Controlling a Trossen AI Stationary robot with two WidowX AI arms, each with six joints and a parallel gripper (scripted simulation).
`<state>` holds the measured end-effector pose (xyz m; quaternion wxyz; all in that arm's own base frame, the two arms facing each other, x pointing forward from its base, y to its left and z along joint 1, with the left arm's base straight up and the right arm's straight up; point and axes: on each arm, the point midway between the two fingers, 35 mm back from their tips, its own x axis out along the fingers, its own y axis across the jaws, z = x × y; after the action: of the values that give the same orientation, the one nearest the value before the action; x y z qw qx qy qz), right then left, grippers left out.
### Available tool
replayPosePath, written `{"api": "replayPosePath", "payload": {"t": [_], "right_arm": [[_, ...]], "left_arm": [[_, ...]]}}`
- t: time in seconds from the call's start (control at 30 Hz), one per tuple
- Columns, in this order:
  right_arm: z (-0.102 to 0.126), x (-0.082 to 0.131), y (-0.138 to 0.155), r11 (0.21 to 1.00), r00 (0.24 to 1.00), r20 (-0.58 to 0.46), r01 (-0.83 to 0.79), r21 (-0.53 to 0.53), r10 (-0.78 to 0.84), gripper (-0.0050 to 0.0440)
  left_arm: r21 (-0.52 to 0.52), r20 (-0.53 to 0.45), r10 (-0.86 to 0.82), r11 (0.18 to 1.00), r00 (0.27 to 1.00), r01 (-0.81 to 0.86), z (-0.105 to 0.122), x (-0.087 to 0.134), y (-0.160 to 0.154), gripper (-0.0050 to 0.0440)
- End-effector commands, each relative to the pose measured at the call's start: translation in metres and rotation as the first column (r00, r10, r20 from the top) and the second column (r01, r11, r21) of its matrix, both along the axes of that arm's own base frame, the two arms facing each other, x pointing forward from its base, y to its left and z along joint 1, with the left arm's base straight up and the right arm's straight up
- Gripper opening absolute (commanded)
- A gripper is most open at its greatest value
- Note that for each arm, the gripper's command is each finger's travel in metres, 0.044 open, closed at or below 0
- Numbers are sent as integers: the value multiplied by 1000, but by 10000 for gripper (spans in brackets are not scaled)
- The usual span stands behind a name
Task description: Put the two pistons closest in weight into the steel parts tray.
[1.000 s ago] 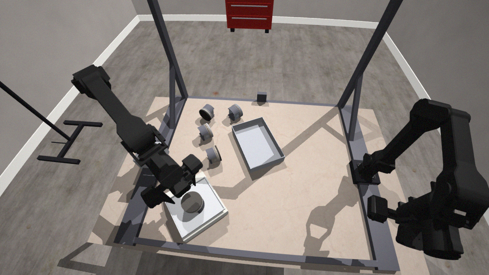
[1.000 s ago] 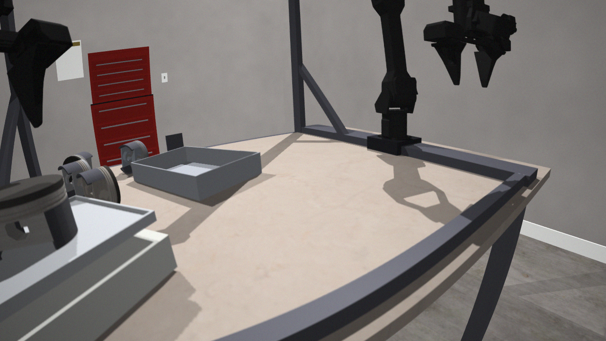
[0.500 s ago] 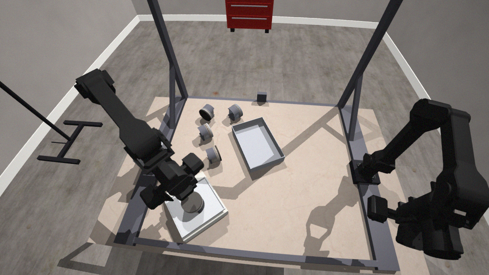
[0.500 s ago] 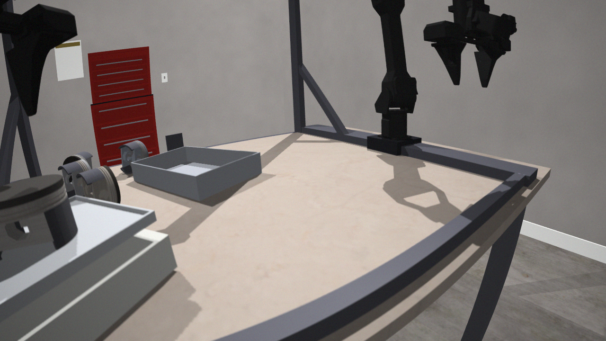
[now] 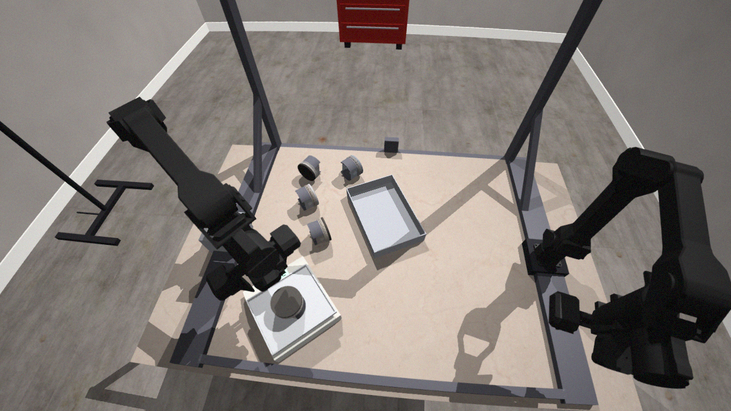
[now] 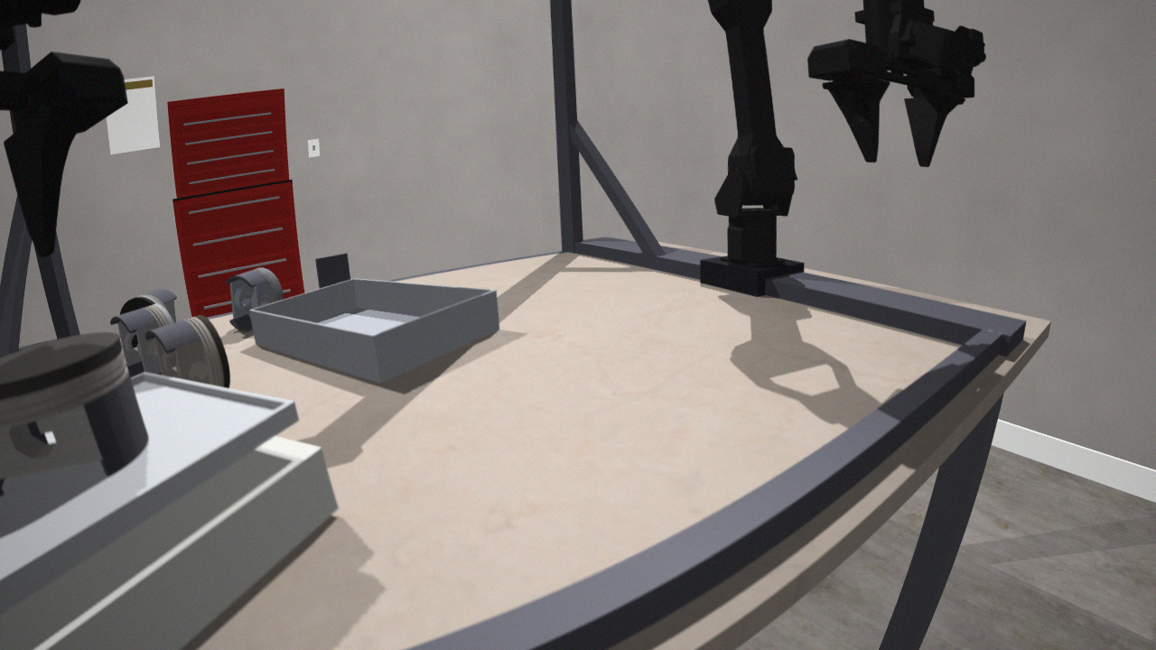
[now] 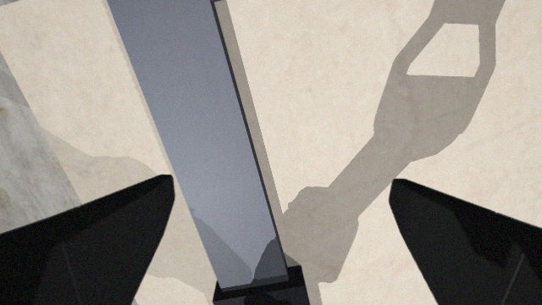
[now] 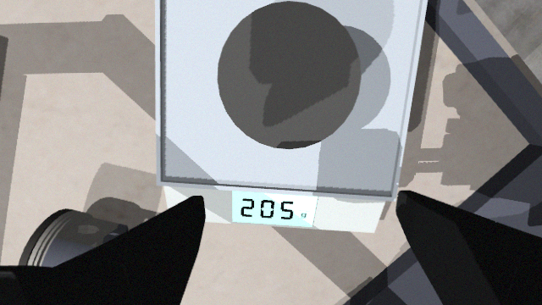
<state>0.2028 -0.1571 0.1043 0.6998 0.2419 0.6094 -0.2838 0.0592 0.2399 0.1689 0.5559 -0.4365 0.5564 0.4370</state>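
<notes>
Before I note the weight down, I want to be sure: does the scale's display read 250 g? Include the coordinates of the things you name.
No, in the right wrist view the display (image 8: 274, 209) reads 205 g, with a piston (image 5: 287, 301) (image 6: 64, 403) (image 8: 289, 75) on the pan.

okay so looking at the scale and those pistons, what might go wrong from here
The right gripper is open close to the scale, so a low sweep might knock it or the upright piston. The four pistons lying on their sides look alike, so they could be mixed up after weighing. Those rounded pistons might also roll if a fingertip nudges them.
</notes>
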Motion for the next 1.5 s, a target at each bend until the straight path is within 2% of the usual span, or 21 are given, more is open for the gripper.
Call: {"api": "replayPosePath", "payload": {"t": [0.0, 0.17, 0.37, 0.5, 0.9, 1.47], "right_arm": [[0, -11, 14, 995, 995, 93, 49, -89, -41, 378], [-10, -27, 30, 981, 981, 174, 114, -155, -86, 378], [-23, -47, 51, 982, 982, 168, 113, -152, -87, 378], [-26, -51, 55, 982, 982, 168, 113, -152, -87, 378], [-21, -48, 55, 980, 977, 197, 116, -165, -82, 378], [-24, -48, 54, 981, 979, 185, 112, -158, -83, 378]], "left_arm": [[17, 5, -2, 1000, 1000, 2, 5, 1, 4, 400], [17, 5, -2, 1000, 1000, 2, 5, 1, 4, 400], [17, 5, -2, 1000, 1000, 2, 5, 1, 4, 400], [17, 5, -2, 1000, 1000, 2, 5, 1, 4, 400], [17, 5, -2, 1000, 1000, 2, 5, 1, 4, 400], [17, 5, -2, 1000, 1000, 2, 5, 1, 4, 400]]}}
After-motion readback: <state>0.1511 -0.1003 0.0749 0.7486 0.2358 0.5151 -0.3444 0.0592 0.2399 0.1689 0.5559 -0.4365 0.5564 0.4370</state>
